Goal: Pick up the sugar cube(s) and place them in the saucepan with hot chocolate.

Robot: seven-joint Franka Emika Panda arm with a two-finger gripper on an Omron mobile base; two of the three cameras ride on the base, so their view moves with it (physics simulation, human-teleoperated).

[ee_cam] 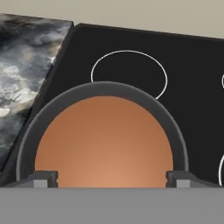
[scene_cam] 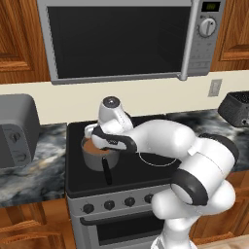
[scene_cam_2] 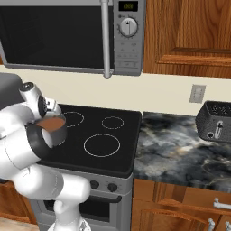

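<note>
While the gripper (ee_cam: 112, 178) hangs over the stove, the saucepan with hot chocolate (ee_cam: 52, 118) sits directly below it, its round mouth spanning the space between the two dark fingertips (ee_cam: 43, 178), which stand far apart near opposite sides of the rim. The jaws are spread wide and grasp nothing; nothing lies between them but the smooth brown liquid. The pan is a round grey metal vessel with a straight black handle (scene_cam: 106, 172), resting on the glossy black cooktop (scene_cam_2: 108, 135) with thin white burner rings, beside a mottled grey marbled counter (ee_cam: 22, 65).
</note>
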